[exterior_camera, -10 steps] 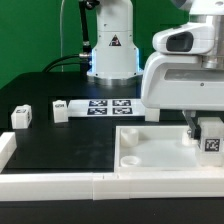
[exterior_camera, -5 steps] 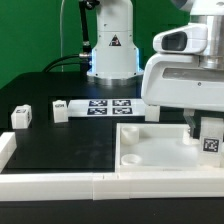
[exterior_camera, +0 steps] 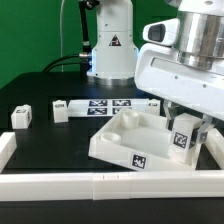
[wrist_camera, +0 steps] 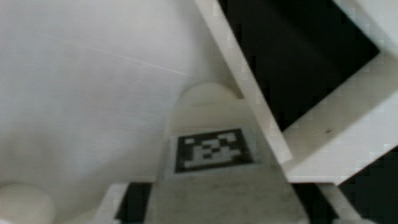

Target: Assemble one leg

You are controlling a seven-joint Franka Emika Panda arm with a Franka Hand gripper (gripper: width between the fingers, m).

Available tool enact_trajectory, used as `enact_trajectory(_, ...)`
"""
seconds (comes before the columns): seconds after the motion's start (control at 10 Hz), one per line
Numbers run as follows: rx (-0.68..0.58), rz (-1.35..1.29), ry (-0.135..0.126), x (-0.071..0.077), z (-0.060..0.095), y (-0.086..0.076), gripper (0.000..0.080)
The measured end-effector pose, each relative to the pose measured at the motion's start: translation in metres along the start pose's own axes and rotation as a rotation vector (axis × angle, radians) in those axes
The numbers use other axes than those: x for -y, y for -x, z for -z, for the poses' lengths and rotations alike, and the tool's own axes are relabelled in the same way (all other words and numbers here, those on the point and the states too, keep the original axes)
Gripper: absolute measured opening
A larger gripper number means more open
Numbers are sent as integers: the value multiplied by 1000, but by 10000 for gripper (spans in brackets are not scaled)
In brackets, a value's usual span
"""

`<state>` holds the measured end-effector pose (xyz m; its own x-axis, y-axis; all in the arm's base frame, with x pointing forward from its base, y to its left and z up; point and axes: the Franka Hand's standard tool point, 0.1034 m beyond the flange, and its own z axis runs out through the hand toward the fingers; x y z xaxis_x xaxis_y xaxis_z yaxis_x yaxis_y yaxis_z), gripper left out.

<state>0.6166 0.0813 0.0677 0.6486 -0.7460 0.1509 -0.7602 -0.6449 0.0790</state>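
panel: I see the big white tray-like panel (exterior_camera: pixel 130 140) turned askew, lying flat on the black table (exterior_camera: pixel 50 145), tag on its near wall facing the camera.
leg: a tagged leg (exterior_camera: pixel 183 138) sits at the panel's edge on the exterior view's right, directly under the gripper (exterior_camera: pixel 186 128); the wrist view shows its tag (wrist_camera: pixel 215 150) close up against the panel's white floor.
fingers: they straddle that leg, but I cannot tell whether they are clenched on it or just around it; they show below the arm's housing in the exterior view, but the wrist view is too tight.
spare legs: two more beyond the panel, toward the exterior view's left, one (exterior_camera: pixel 22 117) near the table edge, one (exterior_camera: pixel 59 110) beside the marker board (exterior_camera: pixel 105 105).
step: I judge this as seating the leg in the panel's corner.
how: I would straighten the panel first. A skewed panel means an off-axis leg. Keep the leg upright and go slow.
risk: the panel may slide and knock the leg askew.
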Motion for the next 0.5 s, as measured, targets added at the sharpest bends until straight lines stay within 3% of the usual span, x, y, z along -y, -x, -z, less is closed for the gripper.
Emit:
enact_trajectory(0.2, -1, -22, 8, -2, -1, -1, 351)
enact_trajectory(0.3, -1, -22, 8, -2, -1, -1, 534)
enact_trajectory(0.4, -1, -22, 8, -2, -1, -1, 627)
enact_trajectory(0.5, -1, -22, 8, -2, -1, -1, 627)
